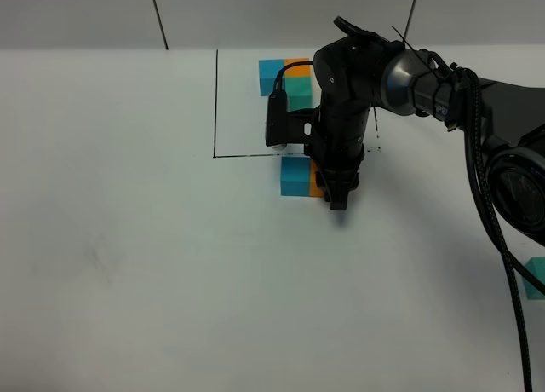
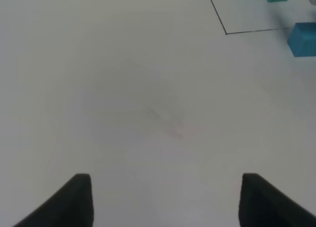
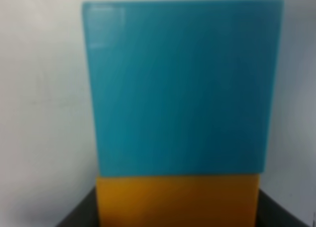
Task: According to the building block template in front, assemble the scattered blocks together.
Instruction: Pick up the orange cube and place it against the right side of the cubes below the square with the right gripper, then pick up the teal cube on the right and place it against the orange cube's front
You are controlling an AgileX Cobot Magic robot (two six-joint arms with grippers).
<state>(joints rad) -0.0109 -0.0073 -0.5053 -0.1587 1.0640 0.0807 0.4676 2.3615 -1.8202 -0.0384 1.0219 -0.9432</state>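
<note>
The template sits inside the black frame (image 1: 215,111) at the back: a sky-blue cube (image 1: 271,75), an orange cube (image 1: 297,65) and a teal-green cube (image 1: 299,88) joined in an L. Just in front of the frame, the loose sky-blue block (image 1: 295,175) touches the loose orange block (image 1: 316,187). My right gripper (image 1: 334,192) is shut on the orange block (image 3: 177,200), pressed against the sky-blue block (image 3: 182,89). The loose teal-green block (image 1: 536,278) lies at the far right edge. My left gripper (image 2: 168,202) is open and empty over bare table.
The right arm (image 1: 409,77) and its cables (image 1: 490,204) reach across the right side of the white table (image 1: 153,264). The left wrist view shows the frame corner (image 2: 226,33) and the sky-blue block (image 2: 302,38) far off.
</note>
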